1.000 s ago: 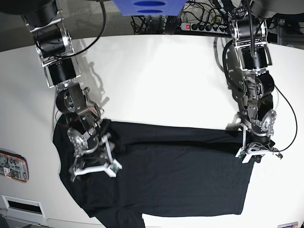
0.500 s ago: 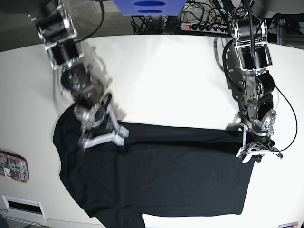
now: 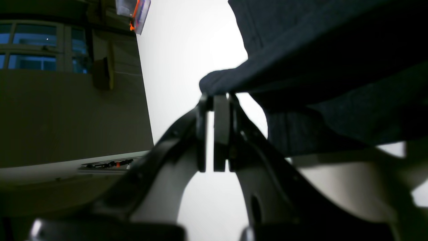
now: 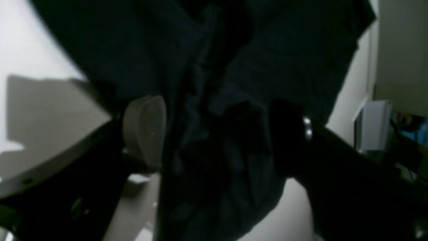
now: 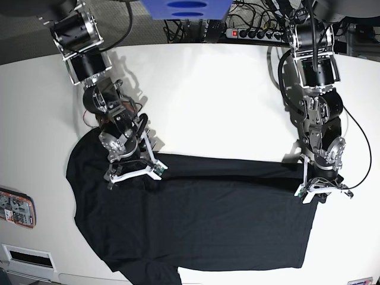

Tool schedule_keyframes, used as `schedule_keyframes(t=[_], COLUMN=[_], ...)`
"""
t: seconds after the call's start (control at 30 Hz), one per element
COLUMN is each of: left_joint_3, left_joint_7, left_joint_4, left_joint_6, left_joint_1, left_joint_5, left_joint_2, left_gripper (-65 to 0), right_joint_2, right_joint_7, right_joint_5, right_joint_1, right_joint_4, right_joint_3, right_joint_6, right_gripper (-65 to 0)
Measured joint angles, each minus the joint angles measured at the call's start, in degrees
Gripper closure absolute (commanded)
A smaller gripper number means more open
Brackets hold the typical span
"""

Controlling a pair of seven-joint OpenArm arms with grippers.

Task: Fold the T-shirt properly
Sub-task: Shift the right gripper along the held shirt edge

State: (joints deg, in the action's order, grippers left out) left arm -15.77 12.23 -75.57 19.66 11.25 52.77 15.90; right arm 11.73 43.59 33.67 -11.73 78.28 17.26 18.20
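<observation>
Counting in the base view: one T-shirt (image 5: 196,214) spread flat on the white desk (image 5: 208,101), two arms. Its near side lies on the desk; bare desk lies behind it. Left gripper (image 5: 320,193) sits at the shirt's right edge, right gripper (image 5: 135,172) at its upper left.

Left wrist view: fingers (image 3: 220,134) pinched onto the T-shirt (image 3: 334,67) fold.

Right wrist view: fingers (image 4: 145,130) spread wide, black cloth (image 4: 214,100) between them.

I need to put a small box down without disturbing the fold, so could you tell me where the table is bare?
The widest bare stretch of table lies between the two arms, behind the T-shirt. A narrower strip runs right of the shirt past the left gripper. The front left is crowded: shirt, right gripper, and a device at the edge.
</observation>
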Motion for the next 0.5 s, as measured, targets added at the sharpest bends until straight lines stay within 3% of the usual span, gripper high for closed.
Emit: schedule_keyframes(t=[0.3,0.5], left_joint_3=[0.0,0.0], left_joint_7=[0.0,-0.1], left_joint_4=[0.0,2.4], left_joint_6=[0.0,-0.2], left_joint_1=[-0.3,-0.1], left_joint_5=[0.0,0.0], left_joint_2=[0.0,0.2], left_gripper=[0.0,0.0], right_joint_2=[-0.2,0.0], right_joint_7=[-1.3,-0.5], right_joint_5=[0.1,-0.1], right_joint_1=[-2.2,-1.4], right_joint_4=[-3.0,2.8], right_joint_3=[0.0,0.0], right_joint_6=[0.3,1.0], right_gripper=[-46.2,-46.1])
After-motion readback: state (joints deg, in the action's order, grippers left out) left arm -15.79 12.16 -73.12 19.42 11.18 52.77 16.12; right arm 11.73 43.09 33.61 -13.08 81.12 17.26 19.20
